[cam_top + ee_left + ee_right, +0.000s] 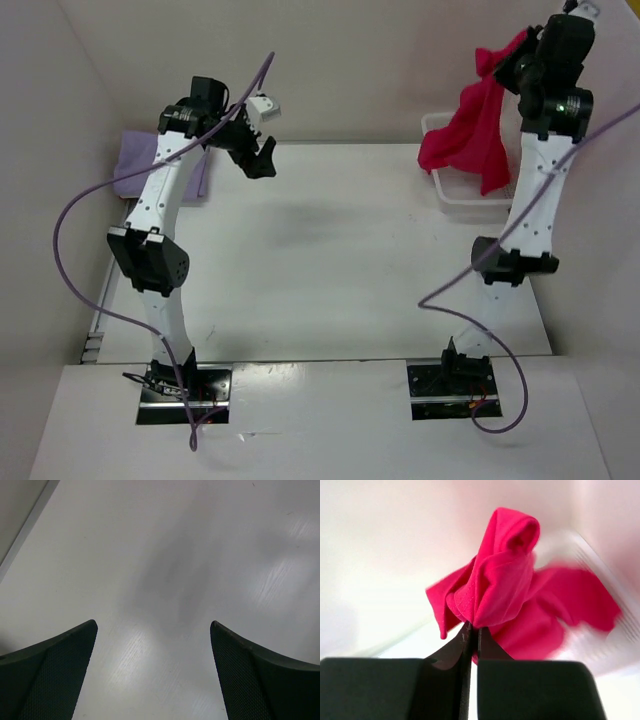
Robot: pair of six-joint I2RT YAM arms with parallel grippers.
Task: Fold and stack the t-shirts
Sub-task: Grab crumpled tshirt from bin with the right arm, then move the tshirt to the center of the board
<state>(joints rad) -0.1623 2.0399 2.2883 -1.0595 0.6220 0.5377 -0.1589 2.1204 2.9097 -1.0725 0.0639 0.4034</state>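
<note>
The hanging shirt (470, 130) is above the far-right basket (466, 200); the other shirt (134, 160) lies far left.

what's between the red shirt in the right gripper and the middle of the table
Nothing visible. The red shirt hangs from the right gripper over the basket, and the table lies bare in the middle.

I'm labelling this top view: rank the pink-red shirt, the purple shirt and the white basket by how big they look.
1. The pink-red shirt looks largest, though it hangs nearer the camera.
2-3. The purple shirt and the white basket are both partly hidden and too alike to rank.
</note>
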